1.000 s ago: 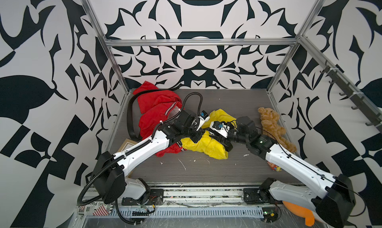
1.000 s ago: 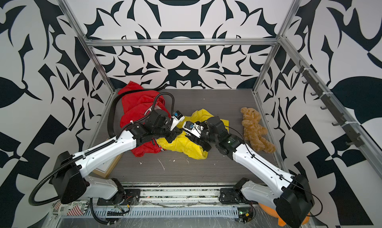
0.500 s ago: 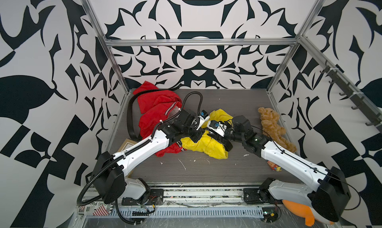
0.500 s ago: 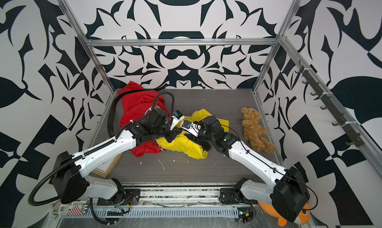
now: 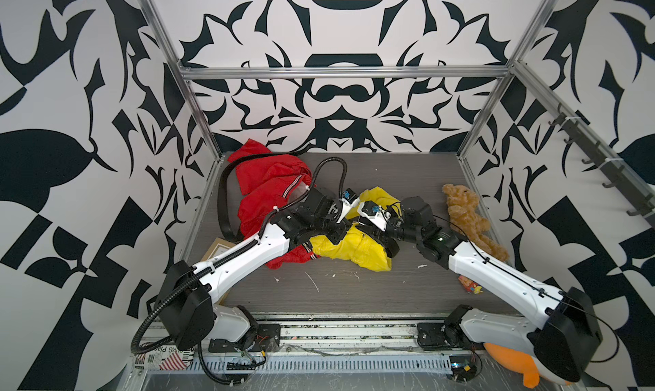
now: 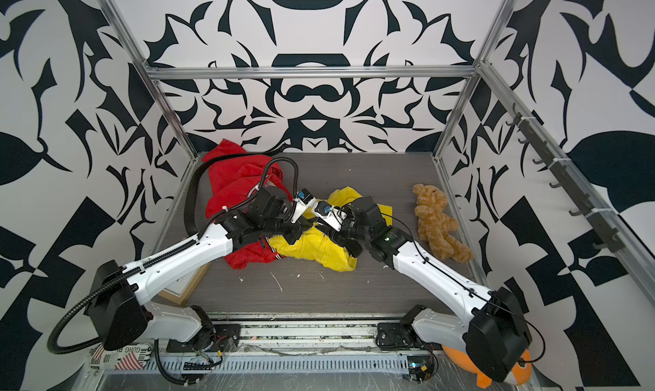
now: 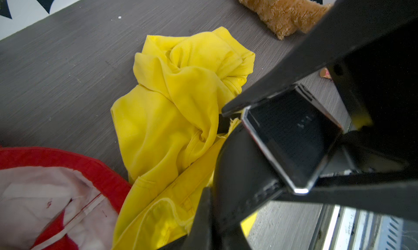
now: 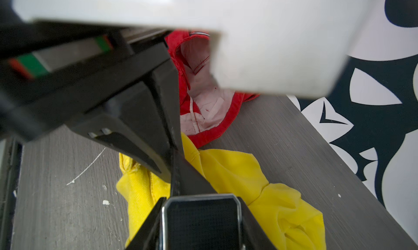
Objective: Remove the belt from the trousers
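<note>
Left gripper [image 8: 175, 148] pinched shut on black belt [image 8: 178, 174] at the yellow trousers [image 5: 358, 253], crumpled on grey table [image 5: 407, 180]. Right gripper [image 5: 361, 230] just beside; can't tell if its jaws are apart or together.

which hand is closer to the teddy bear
Right. The right hand is over the side of the trousers facing the teddy; the left hand, gripping the belt, is farther off by the red cloth.
</note>
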You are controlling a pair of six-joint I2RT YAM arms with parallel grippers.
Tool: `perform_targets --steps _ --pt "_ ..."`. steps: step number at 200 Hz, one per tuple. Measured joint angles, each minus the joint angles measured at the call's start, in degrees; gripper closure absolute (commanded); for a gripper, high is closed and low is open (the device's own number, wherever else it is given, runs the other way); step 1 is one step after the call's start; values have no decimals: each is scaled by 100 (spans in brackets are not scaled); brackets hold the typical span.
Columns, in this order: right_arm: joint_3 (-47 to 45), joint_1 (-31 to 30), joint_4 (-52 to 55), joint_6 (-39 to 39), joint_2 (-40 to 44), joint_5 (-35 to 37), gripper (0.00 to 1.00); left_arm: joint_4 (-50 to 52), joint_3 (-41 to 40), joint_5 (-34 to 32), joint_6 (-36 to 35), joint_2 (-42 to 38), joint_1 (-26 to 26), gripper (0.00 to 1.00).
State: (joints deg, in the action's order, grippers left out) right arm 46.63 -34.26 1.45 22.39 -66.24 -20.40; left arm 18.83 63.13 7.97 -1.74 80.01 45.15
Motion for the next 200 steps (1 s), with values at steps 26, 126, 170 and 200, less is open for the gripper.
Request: perform_targets --steps 26,126,170,200 --pt "-79 219 -2 -313 179 -278 100 -365 -103 76 37 -2 26 100" --pt "-662 538 -249 -992 1130 -315 100 -610 -472 -267 328 -485 -409 100" --pt "-772 540 -199 -1150 1165 -269 100 -662 -651 -389 455 -540 -446 100" --pt "-732 551 -131 -1119 1088 -291 100 -695 -846 -555 522 -763 -479 56"
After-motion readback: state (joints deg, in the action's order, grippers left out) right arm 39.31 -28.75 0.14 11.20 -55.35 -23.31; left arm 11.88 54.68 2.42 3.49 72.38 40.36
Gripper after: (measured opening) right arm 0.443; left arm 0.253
